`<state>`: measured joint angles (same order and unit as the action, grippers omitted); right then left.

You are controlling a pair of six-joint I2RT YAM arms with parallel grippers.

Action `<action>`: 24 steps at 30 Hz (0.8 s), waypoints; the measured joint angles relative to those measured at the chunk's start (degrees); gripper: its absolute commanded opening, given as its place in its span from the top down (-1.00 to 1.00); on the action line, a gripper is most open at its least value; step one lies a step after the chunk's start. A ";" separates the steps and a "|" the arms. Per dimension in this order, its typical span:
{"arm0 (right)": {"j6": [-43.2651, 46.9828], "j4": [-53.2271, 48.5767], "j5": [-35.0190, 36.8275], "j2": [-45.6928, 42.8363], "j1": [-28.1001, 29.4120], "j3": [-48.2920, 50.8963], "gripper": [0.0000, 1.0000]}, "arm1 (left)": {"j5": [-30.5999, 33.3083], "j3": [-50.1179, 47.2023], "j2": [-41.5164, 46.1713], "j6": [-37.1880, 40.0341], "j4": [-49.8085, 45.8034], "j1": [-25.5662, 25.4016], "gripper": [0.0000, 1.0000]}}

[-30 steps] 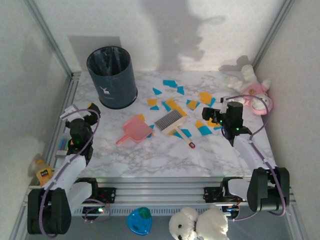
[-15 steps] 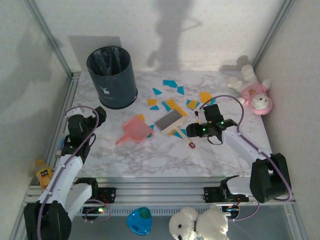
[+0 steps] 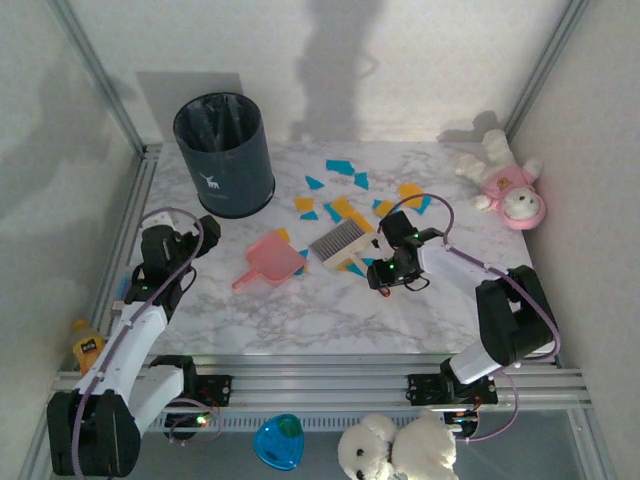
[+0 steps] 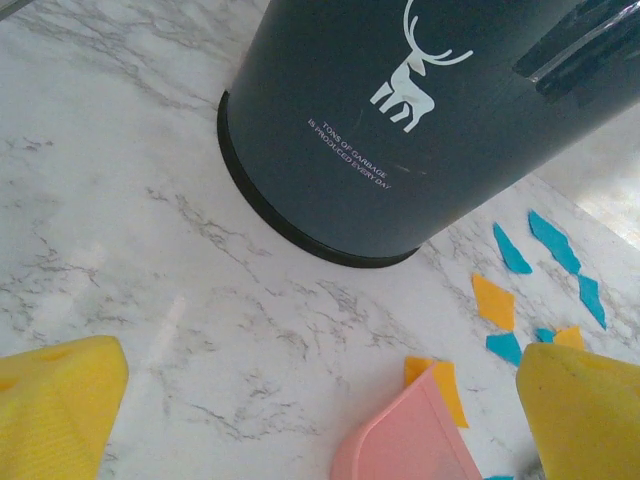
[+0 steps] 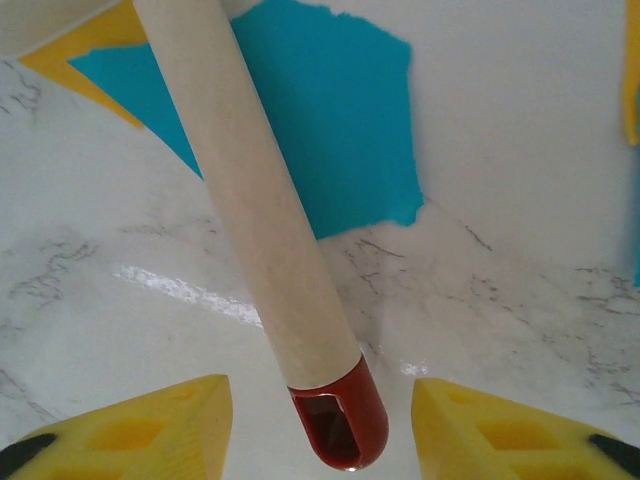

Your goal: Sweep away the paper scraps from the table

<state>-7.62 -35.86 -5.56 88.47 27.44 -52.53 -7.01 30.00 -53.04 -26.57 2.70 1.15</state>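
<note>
From above, you see the scraps point(image 3: 341, 167), teal and orange, strewn over the far middle of the desk point(image 3: 300, 320), between the bin point(image 3: 225, 160) and a pink plush point(image 3: 510, 190). A few lie under and beside the brush point(image 3: 338, 243). The dustpan point(image 3: 270, 262) lies just left of the brush, mouth toward it. Your right jaws are down at the near end of the brush; from here you cannot tell their gap. Your left jaws hang near the left edge, well apart from the dustpan.

In your left wrist view the two yellow pads point(image 4: 55, 410) stand wide apart with nothing between them. Ahead the bin point(image 4: 400, 120) stands on the desk, with the dustpan's rim point(image 4: 410, 440) at the bottom and scraps point(image 4: 495, 300) to its right.

In your right wrist view the jaws are apart, with one pad on each side of the red cap point(image 5: 340, 425) of the handle point(image 5: 250, 200). Bare desk shows in both gaps, so neither pad touches it. The handle lies across a large teal scrap point(image 5: 330, 130), with an orange one at the top left.
</note>
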 measured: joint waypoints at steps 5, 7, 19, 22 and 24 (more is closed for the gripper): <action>0.76 -0.76 0.63 2.56 0.85 -0.52 0.10 | -0.13 0.42 -0.28 0.22 -0.02 0.00 -0.99; 0.96 -1.31 0.98 3.87 1.01 -0.98 0.10 | -0.15 0.55 -0.44 0.39 -0.04 0.00 -0.99; 2.40 -3.06 2.82 8.07 2.62 -3.58 0.28 | -0.79 0.68 -1.07 0.90 -0.46 -0.48 -0.99; 2.93 -3.37 2.99 8.33 2.80 -3.93 0.35 | -0.81 0.72 -1.07 1.05 -0.46 -0.61 -0.99; 3.32 -3.41 3.02 8.33 2.89 -3.93 0.41 | -0.83 0.74 -1.07 1.07 -0.46 -0.74 -0.99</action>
<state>-4.29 -39.27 -2.55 96.79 30.33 -56.47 -7.84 30.74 -54.11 -25.50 2.24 0.40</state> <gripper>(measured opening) 0.312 0.995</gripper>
